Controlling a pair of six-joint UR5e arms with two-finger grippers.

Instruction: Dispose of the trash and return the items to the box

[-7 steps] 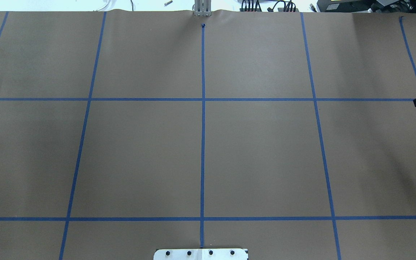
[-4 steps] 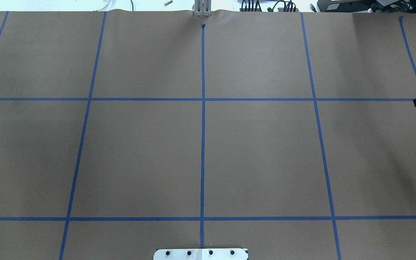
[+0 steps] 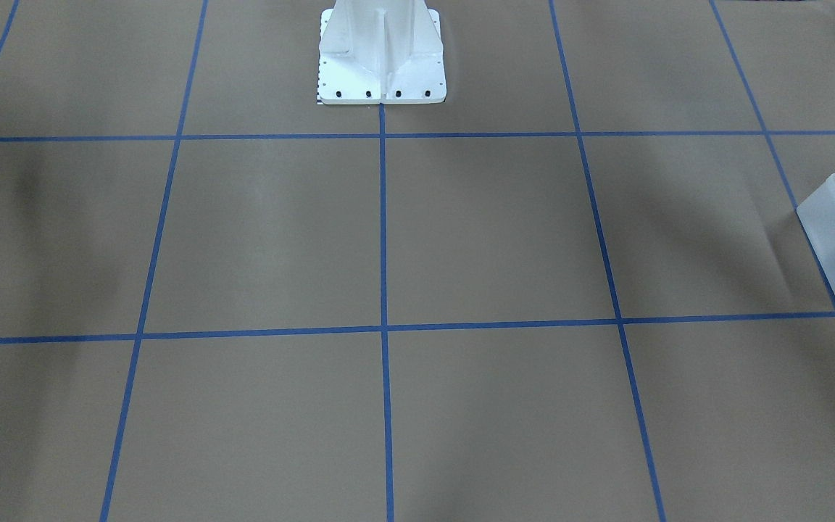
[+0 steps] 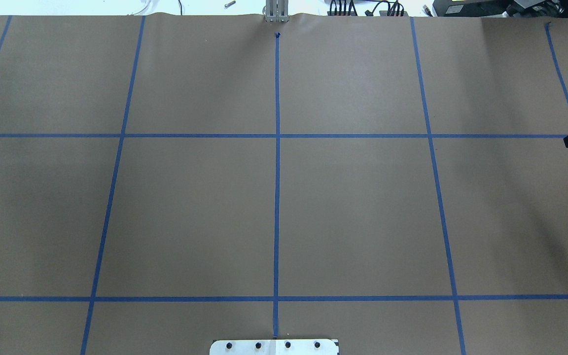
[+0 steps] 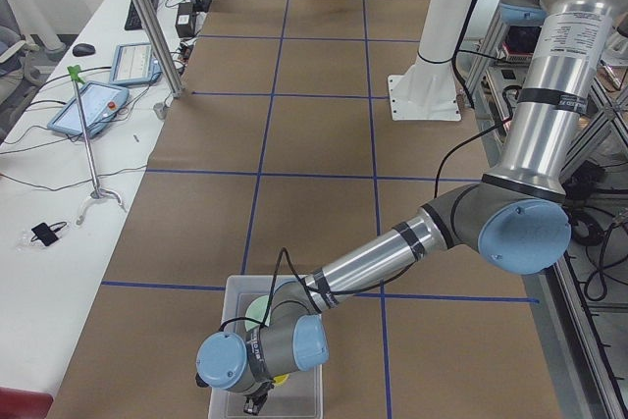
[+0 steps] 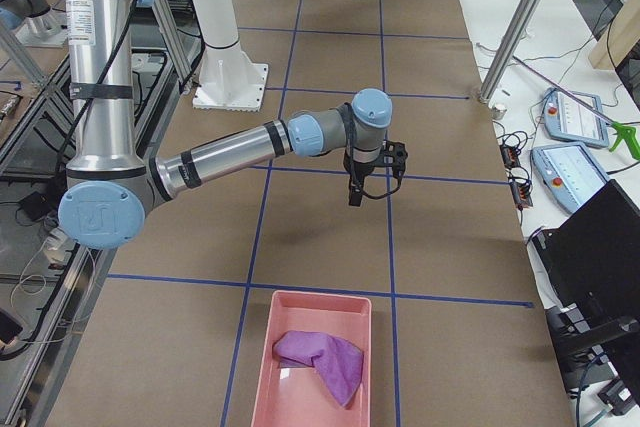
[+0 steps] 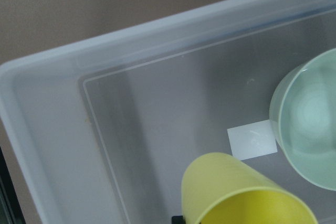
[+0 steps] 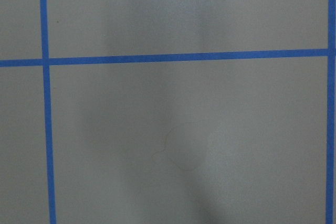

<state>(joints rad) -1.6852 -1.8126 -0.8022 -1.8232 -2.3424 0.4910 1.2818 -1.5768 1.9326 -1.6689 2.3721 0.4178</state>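
The step in hand is judged to be the drop of the yellow cup (image 7: 239, 195) into the box (image 7: 50, 129). The left gripper (image 5: 257, 401) is seen low inside the box in the exterior left view. Its fingers are clamped on the cup, not spread.

In the left wrist view the cup is at 6 o'clock and the mint bowl (image 7: 310, 124) at 3 o'clock, both inside the box walls and just beside each other. Contact between them cannot be judged, nor whether the cup stands or lies.

In the front-facing view the box is at 3 o'clock, cut by the frame edge.

To be done well:
- The cup should be let go low over the box floor, clear of the bowl rim.
- The fingers should be parted fully.
- The wrist should be lifted straight up, so that neither the near wall is clipped nor the cup dragged out.

The right gripper (image 6: 372, 190) is held over bare table paper, its fingers seen apart with nothing between them.

The pink tray (image 6: 262, 387), at 6 o'clock in the exterior right view, holds the purple cloth (image 6: 322, 359).

Counted:
- Box: 1
- Bowl: 1
- Cup: 1
- Pink tray: 1
- Purple cloth: 1
- White label (image 7: 252, 140) on the box floor: 1
- Grippers: 2
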